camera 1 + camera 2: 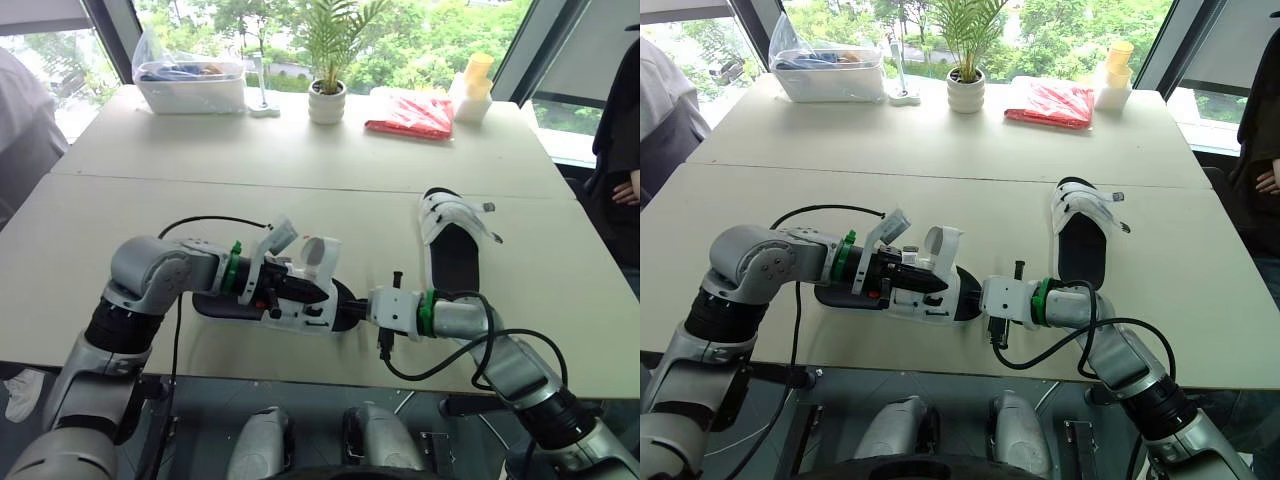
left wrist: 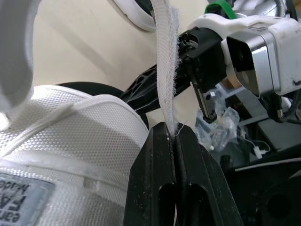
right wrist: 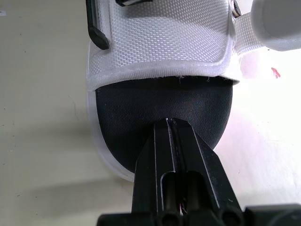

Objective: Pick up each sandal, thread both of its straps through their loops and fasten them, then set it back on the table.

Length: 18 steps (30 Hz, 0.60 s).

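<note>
A white-strapped sandal with a black footbed [image 1: 312, 300] lies near the table's front edge. My left gripper [image 1: 268, 280] is shut on one of its white straps [image 2: 167, 70], holding the strap up from the shoe. A second strap [image 1: 318, 255] curls upright beside it. My right gripper [image 3: 171, 125] is shut, its tips resting on the black toe end of the same sandal [image 3: 160, 108]. The other sandal [image 1: 455, 240] lies flat to the right, toe pointing away, straps loose.
At the far edge stand a clear plastic bin [image 1: 190, 85], a potted plant [image 1: 327, 100], a red packet [image 1: 410, 115] and stacked cups [image 1: 472, 90]. One person sits at the left [image 1: 20, 130]; another person's arm [image 1: 625, 150] is at the right.
</note>
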Each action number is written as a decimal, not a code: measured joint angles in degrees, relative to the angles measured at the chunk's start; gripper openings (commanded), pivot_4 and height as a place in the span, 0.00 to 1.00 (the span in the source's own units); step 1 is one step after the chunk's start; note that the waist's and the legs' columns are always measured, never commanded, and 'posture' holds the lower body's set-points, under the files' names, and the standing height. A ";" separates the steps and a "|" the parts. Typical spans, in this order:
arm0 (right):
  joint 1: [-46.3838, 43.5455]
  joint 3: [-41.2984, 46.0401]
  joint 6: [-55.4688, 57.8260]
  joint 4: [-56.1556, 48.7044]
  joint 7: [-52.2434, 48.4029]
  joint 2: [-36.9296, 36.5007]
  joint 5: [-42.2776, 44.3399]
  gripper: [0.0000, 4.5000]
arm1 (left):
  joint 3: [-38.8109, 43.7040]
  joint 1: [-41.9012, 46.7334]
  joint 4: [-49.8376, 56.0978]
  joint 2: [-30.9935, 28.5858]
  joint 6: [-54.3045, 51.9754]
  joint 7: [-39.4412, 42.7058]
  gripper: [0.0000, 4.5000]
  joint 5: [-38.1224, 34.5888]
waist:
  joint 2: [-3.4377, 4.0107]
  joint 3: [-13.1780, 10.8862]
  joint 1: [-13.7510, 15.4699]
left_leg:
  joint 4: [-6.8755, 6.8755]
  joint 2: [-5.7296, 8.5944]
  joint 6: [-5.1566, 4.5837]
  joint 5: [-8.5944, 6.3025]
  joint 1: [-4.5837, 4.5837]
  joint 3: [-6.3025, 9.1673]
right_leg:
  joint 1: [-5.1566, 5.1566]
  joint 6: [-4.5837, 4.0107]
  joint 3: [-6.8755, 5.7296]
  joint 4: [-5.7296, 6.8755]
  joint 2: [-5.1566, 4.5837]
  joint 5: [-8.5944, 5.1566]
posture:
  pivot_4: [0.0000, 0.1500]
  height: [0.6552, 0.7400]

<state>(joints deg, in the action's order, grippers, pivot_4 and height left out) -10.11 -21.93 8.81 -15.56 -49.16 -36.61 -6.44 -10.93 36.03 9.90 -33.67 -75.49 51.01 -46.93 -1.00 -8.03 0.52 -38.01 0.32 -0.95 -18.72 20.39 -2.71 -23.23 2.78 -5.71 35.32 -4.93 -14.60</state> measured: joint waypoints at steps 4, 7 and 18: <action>-0.01 0.00 0.00 0.04 0.00 0.11 -0.02 0.00 | 0.04 -0.08 0.51 0.25 -0.43 -0.34 0.00 -0.05 | 0.00 0.00 -0.04 | 0.01 0.00 0.00 0.00 0.00 0.00 | 0.00 0.00 0.00 0.00 0.00 0.00 | 1.00 0.81; -0.01 -0.01 0.00 0.04 0.00 0.17 -0.03 0.00 | 0.04 -1.05 1.63 0.74 -0.38 -0.71 0.00 -0.05 | 0.00 0.00 -0.08 | 0.02 0.00 0.00 0.00 0.00 0.00 | 0.00 0.00 0.00 0.00 0.00 0.00 | 1.00 0.81; -0.01 -0.01 -0.01 0.06 0.00 0.17 -0.07 0.00 | -0.80 -2.54 4.48 0.84 1.23 -1.53 0.00 0.80 | 0.02 -0.01 -0.08 | 0.02 0.00 0.00 0.00 0.00 0.00 | -0.02 0.00 0.00 -0.01 0.00 0.00 | 1.00 0.81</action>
<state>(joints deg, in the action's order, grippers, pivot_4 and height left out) -10.12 -21.94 8.80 -15.50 -49.16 -36.43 -6.50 -11.74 33.49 14.39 -32.83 -74.26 49.48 -46.13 -0.99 -8.04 0.45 -37.99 0.32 -0.95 -18.72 20.39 -2.71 -23.24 2.78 -5.70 35.32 -4.93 -14.60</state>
